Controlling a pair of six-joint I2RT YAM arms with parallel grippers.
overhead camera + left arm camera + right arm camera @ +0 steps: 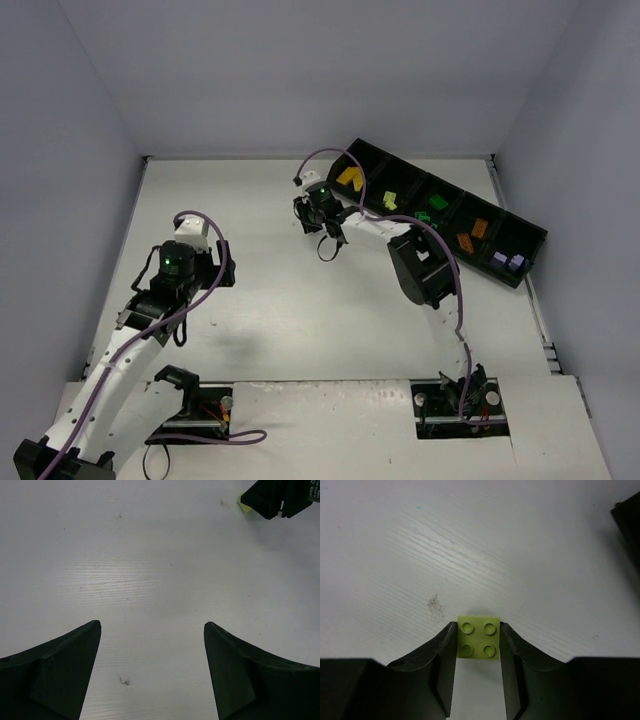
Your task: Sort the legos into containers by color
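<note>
My right gripper (478,626) is shut on a lime four-stud lego (478,642), which sits square between the fingertips just over the white table. Seen from above, that gripper (316,205) is left of the black row of containers (440,181), and the brick is hidden under it. The containers hold yellow (348,176), lime (390,198), dark green (432,205), orange (472,232) and lilac (505,260) legos. My left gripper (152,623) is open over bare table, nothing between its fingers. It is at the left (185,248), far from the containers.
The left wrist view shows the right gripper (280,497) at its top right, a sliver of lime beside it. A corner of the container row (627,515) shows at the right wrist view's right edge. Grey walls close off the table's sides and back.
</note>
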